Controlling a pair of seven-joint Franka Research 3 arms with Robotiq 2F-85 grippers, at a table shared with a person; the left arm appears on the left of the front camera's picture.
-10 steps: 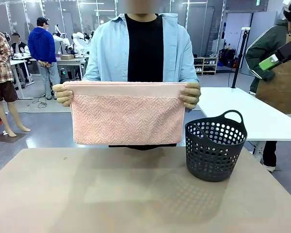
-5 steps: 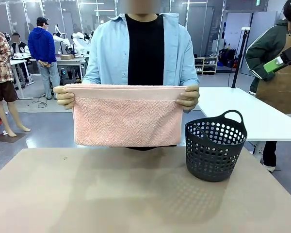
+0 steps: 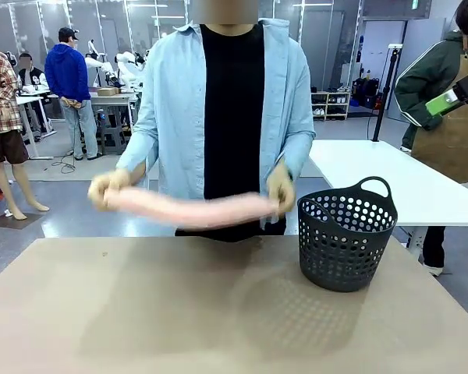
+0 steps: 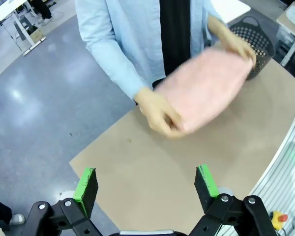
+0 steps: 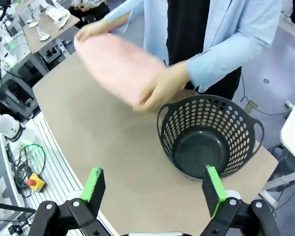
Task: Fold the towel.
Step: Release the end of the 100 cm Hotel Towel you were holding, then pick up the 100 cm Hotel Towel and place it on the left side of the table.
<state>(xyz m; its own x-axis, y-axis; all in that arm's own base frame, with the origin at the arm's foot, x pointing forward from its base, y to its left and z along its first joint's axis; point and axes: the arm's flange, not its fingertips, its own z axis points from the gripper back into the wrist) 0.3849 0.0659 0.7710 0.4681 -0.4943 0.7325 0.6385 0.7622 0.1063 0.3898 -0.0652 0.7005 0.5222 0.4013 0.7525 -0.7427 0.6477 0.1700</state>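
Observation:
A person at the far side of the table holds the pale pink towel [image 3: 191, 209] by its two ends, stretched flat and blurred, just above the table's far edge. The same towel [image 4: 202, 88] lies between the person's hands in the left wrist view, and the towel [image 5: 119, 66] hangs beside the basket in the right wrist view. My left gripper [image 4: 146, 183] is open high above the near table, with nothing between its green pads. My right gripper [image 5: 155, 189] is open too, above the table in front of the basket, also holding nothing.
A dark perforated basket [image 3: 346, 232] with handles stands at the table's far right, hollow and bare inside [image 5: 206, 142]. The brown tabletop [image 3: 218, 312] spreads wide in front. A white table [image 3: 405, 183] stands beyond on the right.
The person has swung the towel down from an upright hanging sheet at chest height to a flat, low spread over the table's far edge. Both grippers stay open.

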